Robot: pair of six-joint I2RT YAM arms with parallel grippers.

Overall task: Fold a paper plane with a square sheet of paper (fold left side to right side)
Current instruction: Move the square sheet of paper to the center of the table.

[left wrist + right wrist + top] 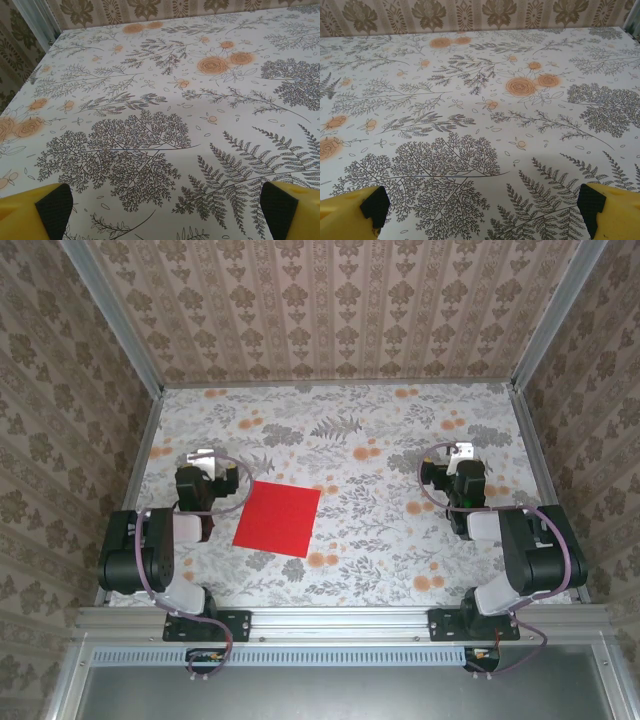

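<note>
Square sheet of paper (277, 518), bright red, lies flat on the floral-print table (400, 440), slightly askew to the table edges. It looks unfolded, though a faint crease would be too small to tell from the top view. Left gripper (204, 460) sits just left of the sheet's far-left corner, apart from it, over bare table. Its yellow fingers (30, 212) with black pads stand wide apart, holding nothing. Right gripper (461, 454) is well to the right of the sheet, jaws also spread wide, fingers (615, 212) empty above the fern print. Damask wallpaper walls (330, 310) rise beyond the sheet's far side.
</note>
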